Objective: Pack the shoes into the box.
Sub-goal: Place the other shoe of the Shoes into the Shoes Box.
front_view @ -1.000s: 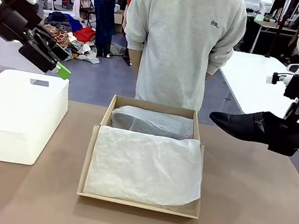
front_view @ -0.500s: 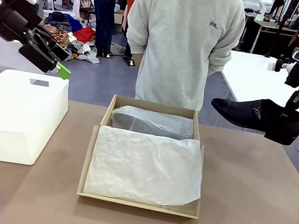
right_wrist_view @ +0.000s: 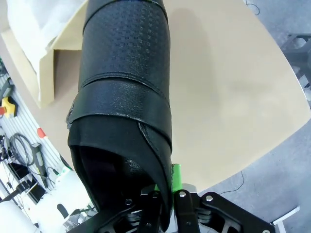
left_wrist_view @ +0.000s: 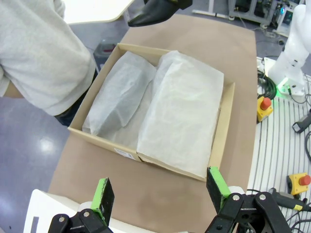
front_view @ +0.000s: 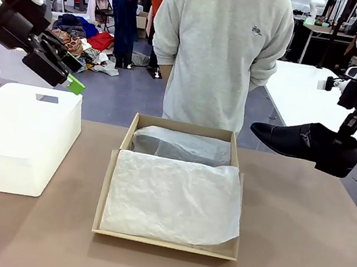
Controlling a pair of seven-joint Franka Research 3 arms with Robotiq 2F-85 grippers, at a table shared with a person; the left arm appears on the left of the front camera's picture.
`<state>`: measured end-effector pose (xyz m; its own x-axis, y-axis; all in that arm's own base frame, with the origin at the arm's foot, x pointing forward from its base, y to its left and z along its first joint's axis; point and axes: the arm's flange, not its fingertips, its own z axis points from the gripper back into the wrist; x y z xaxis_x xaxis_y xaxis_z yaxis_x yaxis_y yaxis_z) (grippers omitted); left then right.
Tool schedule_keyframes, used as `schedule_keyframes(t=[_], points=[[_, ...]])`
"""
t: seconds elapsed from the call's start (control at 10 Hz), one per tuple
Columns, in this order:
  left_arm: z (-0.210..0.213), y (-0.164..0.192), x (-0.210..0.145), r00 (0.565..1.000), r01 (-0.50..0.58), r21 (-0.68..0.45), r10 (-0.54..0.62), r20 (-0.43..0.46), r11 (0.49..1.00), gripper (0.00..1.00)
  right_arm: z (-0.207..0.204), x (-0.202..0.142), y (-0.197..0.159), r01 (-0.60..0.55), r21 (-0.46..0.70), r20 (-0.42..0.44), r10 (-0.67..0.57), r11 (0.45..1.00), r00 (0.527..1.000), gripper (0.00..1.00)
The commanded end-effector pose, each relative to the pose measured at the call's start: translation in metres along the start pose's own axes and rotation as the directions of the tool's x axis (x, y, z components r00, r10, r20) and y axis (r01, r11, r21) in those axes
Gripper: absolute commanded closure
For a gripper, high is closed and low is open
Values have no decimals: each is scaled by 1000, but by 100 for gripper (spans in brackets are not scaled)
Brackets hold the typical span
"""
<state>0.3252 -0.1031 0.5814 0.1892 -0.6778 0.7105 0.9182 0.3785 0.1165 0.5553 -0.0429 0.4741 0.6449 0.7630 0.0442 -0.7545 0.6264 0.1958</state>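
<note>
shoe (front_view: 294, 140): black, grid-embossed | box (front_view: 122, 139): brown | tissue (front_view: 174, 198): white

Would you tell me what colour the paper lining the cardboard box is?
White; the paper shows best in the left wrist view.

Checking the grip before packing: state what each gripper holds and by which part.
Right gripper holds a black shoe by its heel-end collar; left gripper is open, holding nothing.

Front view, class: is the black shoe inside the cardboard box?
No, the right gripper holds the shoe in the air beside the box.
</note>
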Motion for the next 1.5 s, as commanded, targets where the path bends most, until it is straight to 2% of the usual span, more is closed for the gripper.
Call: schedule_keyframes(t=[0.0,0.2,0.4,0.5,0.6,0.7,0.9,1.0,1.2,1.3,1.4], points=[[0,1,0,1000,14,-13,-13,12,1000,0,0,0,0,0,0,0,0,1000,1000,100],[0,1,0,1000,14,-13,-13,12,1000,0,26,14,31,193,-45,59,-190,980,980,100],[0,1,0,1000,14,-13,-13,12,1000,0,38,25,58,381,-84,75,-375,921,924,100],[0,1,0,1000,14,-13,-13,12,1000,0,41,33,72,472,-83,60,-469,877,881,100],[0,1,0,1000,14,-13,-13,12,1000,0,42,43,85,548,-116,83,-541,829,837,100],[0,1,0,1000,14,-13,-13,12,1000,0,44,54,98,628,-102,110,-618,772,778,100],[0,1,0,1000,14,-13,-13,12,1000,0,44,82,122,712,-170,151,-696,681,702,100],[0,1,0,1000,14,-13,-13,12,1000,0,45,93,132,729,-152,165,-710,667,685,100],[0,1,0,1000,14,-13,-13,12,1000,0,45,104,143,741,-129,189,-717,659,671,100],[0,1,0,1000,14,-13,-13,12,1000,0,45,102,143,730,-154,182,-707,666,683,100],[0,1,0,1000,14,-13,-13,12,1000,0,40,103,142,723,-118,152,-707,680,690,100]])
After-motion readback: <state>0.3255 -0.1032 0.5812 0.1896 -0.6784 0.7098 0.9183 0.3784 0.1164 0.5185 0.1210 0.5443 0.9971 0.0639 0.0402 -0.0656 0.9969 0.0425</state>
